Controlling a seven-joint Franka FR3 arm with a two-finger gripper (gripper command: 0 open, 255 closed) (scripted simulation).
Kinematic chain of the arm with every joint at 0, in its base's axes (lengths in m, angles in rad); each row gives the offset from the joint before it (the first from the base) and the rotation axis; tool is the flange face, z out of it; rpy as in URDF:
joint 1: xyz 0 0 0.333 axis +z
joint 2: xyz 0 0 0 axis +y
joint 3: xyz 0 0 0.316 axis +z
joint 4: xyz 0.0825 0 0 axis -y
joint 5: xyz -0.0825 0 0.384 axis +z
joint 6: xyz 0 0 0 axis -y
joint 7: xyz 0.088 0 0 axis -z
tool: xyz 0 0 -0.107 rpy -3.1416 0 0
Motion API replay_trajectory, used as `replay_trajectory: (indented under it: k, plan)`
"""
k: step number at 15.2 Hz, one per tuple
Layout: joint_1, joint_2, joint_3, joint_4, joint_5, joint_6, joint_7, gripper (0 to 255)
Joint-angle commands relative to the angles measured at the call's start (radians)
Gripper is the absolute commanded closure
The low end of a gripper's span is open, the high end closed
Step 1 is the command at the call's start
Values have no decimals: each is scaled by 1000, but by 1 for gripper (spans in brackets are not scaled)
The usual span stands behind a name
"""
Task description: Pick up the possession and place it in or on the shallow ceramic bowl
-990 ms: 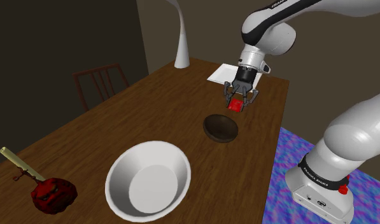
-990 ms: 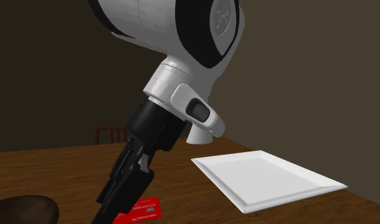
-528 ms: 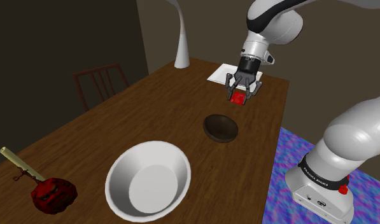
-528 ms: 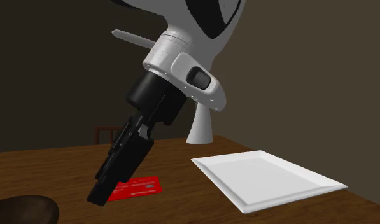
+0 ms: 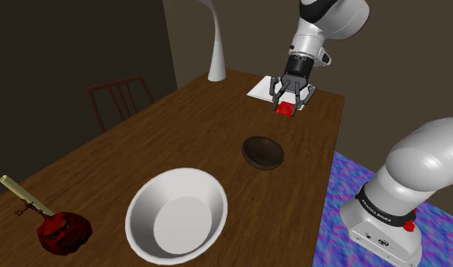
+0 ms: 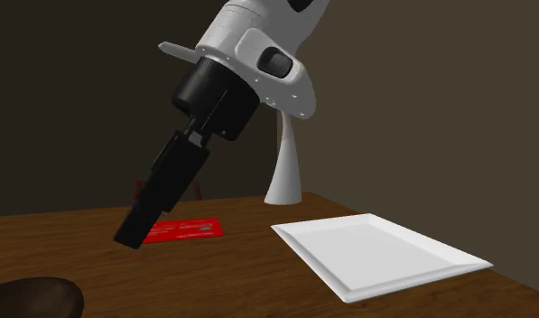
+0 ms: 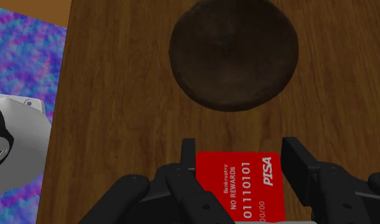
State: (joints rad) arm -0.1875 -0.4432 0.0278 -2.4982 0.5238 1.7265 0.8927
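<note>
The two black fingers [image 7: 188,159] pinch the red card [image 7: 242,184] between them, and the dark bowl [image 7: 233,54] lies past their tips. In the shoulder view, the gripper [image 5: 287,106] holds the card above the table [image 5: 179,129], with the bowl near the fingers. In the second exterior view, a white plate [image 6: 385,253] sits beside them.

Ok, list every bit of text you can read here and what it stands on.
"Bankruptcy": on the red card
"NO REWARDS": same card
"01110101": same card
"PISA": same card, in white letters
A last line on the card, ending in "00/00", is cut off by the picture's edge.
The lettering on the black band of the arm base reads "FRANKA EMIKA".
</note>
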Motion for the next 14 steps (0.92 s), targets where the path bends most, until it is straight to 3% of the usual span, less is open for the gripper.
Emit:
replay_trajectory:
  k: [1,11,14]
  plan:
    - [20,-30,27,-17,26,5,35,255]
    - [161,-140,222,-87,216,98,246,255]
    - [169,-131,239,-105,234,129,242,255]
